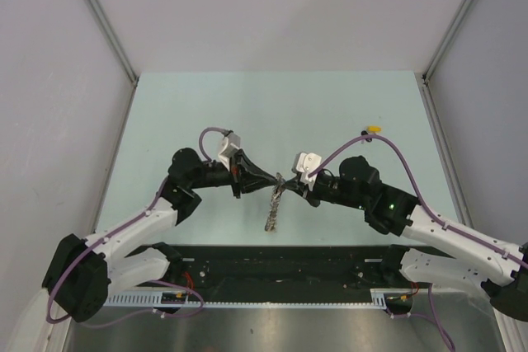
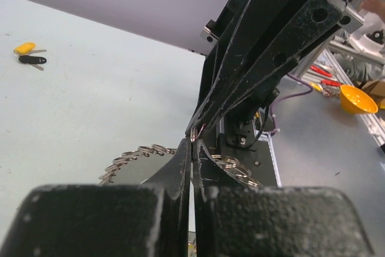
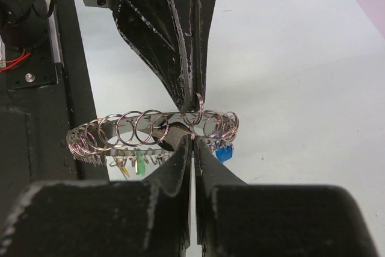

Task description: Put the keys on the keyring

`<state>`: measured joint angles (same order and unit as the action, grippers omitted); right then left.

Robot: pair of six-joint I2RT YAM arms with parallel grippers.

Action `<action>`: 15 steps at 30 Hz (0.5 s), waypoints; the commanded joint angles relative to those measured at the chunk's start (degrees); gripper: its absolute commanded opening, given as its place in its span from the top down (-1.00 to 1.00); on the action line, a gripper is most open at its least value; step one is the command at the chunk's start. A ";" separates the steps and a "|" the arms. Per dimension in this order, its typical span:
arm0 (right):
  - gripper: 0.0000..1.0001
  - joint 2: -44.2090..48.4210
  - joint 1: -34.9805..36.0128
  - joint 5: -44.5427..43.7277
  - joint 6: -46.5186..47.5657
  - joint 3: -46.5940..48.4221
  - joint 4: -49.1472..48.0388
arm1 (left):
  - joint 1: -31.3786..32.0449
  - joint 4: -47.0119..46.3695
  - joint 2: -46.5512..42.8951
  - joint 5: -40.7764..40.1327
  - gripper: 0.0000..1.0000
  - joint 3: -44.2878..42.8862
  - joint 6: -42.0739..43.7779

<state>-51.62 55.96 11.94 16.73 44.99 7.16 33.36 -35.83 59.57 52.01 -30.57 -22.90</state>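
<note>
Left claw [image 2: 192, 145], right claw [image 3: 192, 142] both clamp keyring [image 3: 132, 127]; judgement: one holds steady, other fetches keys [image 2: 25, 47] at 2 o'clock.

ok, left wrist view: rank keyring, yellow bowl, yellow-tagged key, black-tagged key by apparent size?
1. keyring: largest, though partly hidden and close to the camera.
2. yellow bowl.
3. yellow-tagged key and black-tagged key: look alike, not ranked; both lie far off.
</note>
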 commanded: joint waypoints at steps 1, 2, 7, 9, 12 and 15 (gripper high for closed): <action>1.00 0.20 -0.15 0.18 0.76 0.36 -1.36 | -0.32 -8.55 -0.95 -2.62 0.99 0.95 -3.83; 1.00 0.46 -0.07 -0.16 1.11 0.36 -1.27 | -0.32 -6.98 -1.30 -1.92 0.72 0.95 -3.30; 1.00 0.20 -0.24 -0.78 4.44 3.07 2.41 | -0.58 7.51 -4.55 -1.12 0.41 -2.82 8.10; 1.00 -0.41 -0.24 -0.61 5.24 3.70 3.47 | -1.11 13.84 -4.90 1.24 0.30 -4.41 11.28; 1.00 -0.94 -0.33 -0.61 6.73 5.10 5.23 | -1.46 23.33 -3.59 4.93 0.11 -8.09 18.66; 1.00 -1.65 -0.24 -0.26 7.88 6.51 7.25 | -1.46 33.35 -2.01 7.48 -0.07 -12.58 27.71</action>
<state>-53.28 55.77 11.46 21.98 46.65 14.70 32.29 -18.15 56.34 53.69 -36.84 -8.97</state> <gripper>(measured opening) 0.010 0.481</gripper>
